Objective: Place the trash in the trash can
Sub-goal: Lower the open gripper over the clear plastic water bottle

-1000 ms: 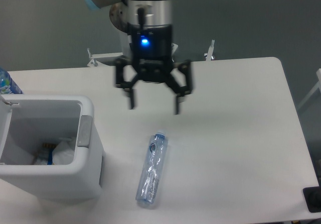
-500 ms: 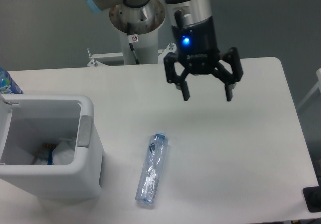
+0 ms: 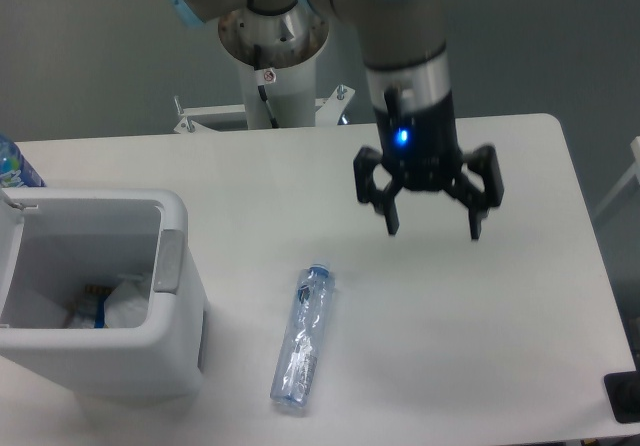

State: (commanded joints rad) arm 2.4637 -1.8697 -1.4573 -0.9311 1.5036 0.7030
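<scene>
A slim clear plastic bottle (image 3: 303, 338) with a blue cap lies on its side on the white table, cap end pointing away from me. The white trash can (image 3: 181, 276) stands at the left front; a wrinkly clear plastic bag (image 3: 124, 304) lies on its grey floor. My gripper (image 3: 432, 231) hangs open above the table, to the right of the bottle and farther back, with nothing between its fingers.
A bottle with a blue-and-white label (image 3: 14, 167) peeks in at the far left edge behind the trash can. The arm's base column (image 3: 272, 66) stands behind the table's back edge. A dark object (image 3: 625, 396) sits at the table's front right corner.
My open gripper has swung from above the table's middle to the right and then slightly forward and lower. The bottle and the trash can have not moved.
</scene>
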